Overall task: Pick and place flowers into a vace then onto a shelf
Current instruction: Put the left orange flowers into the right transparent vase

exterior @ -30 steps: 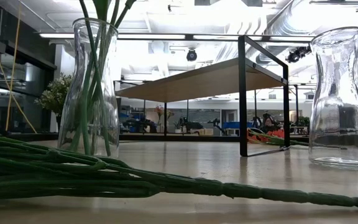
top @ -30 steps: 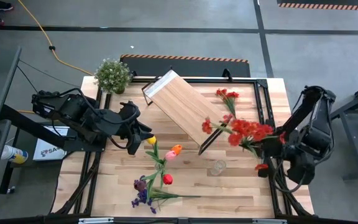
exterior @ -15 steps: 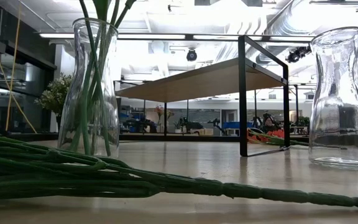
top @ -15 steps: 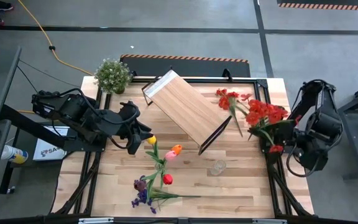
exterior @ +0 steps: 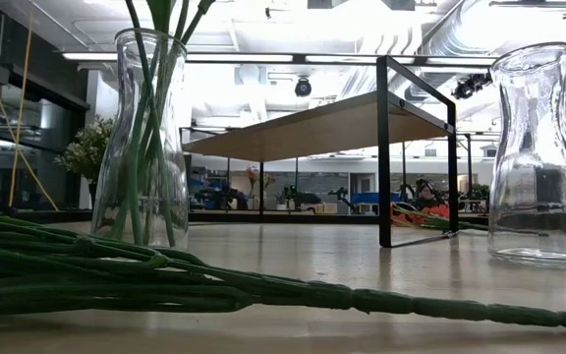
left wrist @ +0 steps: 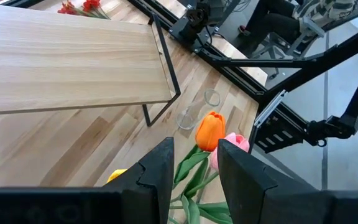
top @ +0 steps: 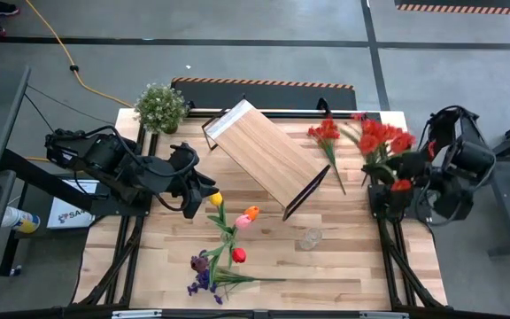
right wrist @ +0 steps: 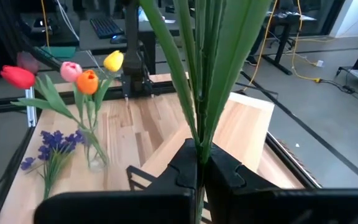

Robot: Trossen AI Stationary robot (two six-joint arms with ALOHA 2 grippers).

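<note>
One light-wood shelf (top: 264, 159) on a black frame is set diagonally at the middle of the butcher-block table (top: 175, 266). Two glass vases are counted: one vase with tulips (top: 228, 232), holding a yellow, an orange, a pink and a red tulip, and one empty vase (top: 309, 238) near the shelf's lower end. One purple spray (top: 204, 276) is laid flat beside the tulip vase. One small red spray (top: 326, 137) is laid on the table by the shelf's right edge. One bunch of red flowers (top: 383, 142) is held by its green stems in the right gripper (right wrist: 199, 171), fingers closed tight on them, at the table's right edge. The left gripper (left wrist: 194, 177), fingers partly apart with nothing between them, is stationed left of the tulips. One potted plant (top: 160, 107) occupies the far-left corner.
</note>
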